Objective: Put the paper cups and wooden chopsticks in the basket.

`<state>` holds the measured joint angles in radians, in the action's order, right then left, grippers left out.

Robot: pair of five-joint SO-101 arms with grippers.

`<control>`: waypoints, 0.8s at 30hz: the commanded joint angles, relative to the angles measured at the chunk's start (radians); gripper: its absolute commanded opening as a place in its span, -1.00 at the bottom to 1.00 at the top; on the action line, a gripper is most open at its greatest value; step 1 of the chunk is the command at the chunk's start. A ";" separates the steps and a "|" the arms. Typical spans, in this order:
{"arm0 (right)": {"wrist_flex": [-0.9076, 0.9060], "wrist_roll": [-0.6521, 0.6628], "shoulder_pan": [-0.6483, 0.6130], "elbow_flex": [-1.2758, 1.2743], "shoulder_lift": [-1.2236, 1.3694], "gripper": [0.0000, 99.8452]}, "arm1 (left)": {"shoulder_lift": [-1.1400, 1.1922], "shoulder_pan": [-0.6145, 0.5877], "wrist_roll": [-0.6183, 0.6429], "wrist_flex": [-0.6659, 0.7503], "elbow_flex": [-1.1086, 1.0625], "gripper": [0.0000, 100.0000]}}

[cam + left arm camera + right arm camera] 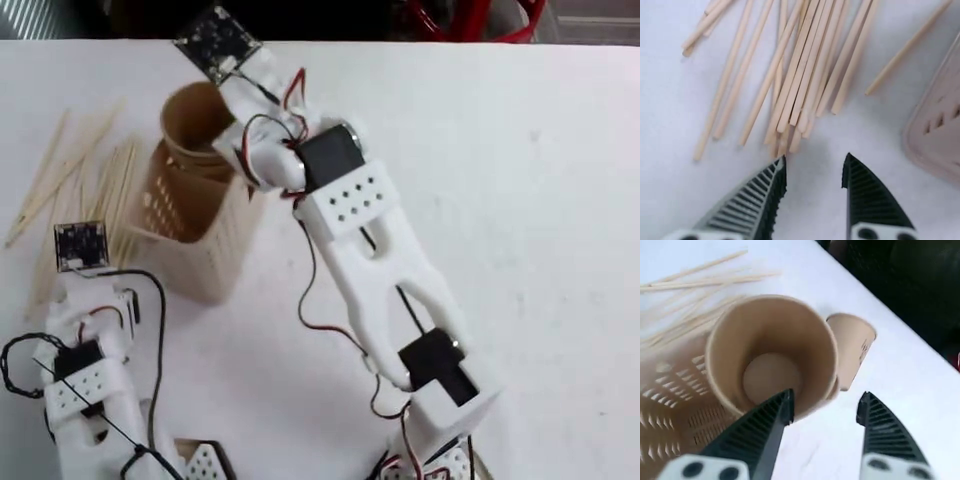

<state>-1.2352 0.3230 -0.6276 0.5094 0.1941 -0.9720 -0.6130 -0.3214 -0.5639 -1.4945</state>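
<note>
A tan paper cup [770, 355] stands upright in the beige slotted basket [670, 410], mouth up; from above it is the cup [195, 120] at the far end of the basket [195, 250]. A second paper cup [852, 347] lies on its side on the table just beyond. My right gripper [825, 407] is open over the standing cup's rim, one finger above the rim, the other outside it. Several wooden chopsticks [800, 75] lie loose on the table. My left gripper [814, 165] is open just short of their near ends, holding nothing.
More chopsticks [60, 180] are scattered left of the basket. The basket's corner [940, 135] is close beside my left gripper. The right arm [370, 250] stretches diagonally across the table's middle. The left arm [85, 370] sits at the front left.
</note>
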 commanded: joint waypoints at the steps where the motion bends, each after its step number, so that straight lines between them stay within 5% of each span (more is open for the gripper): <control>1: 0.051 0.002 0.016 -0.104 0.039 -0.58 | -0.008 0.010 -0.012 0.012 0.035 -0.62; 8: 0.157 0.002 0.041 -0.146 0.047 -0.58 | -0.007 0.010 -0.012 0.012 0.035 -0.62; 16: 0.148 0.002 0.004 -0.150 -0.240 -0.59 | -0.007 0.010 -0.012 0.012 0.035 -0.62; 24: -0.024 -0.026 -0.053 -0.155 -0.440 -0.59 | -0.007 0.010 -0.012 0.012 0.035 -0.62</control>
<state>-1.1861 0.3245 -0.6567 0.3483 -0.1803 -0.9720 -0.6130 -0.3214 -0.5639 -1.4945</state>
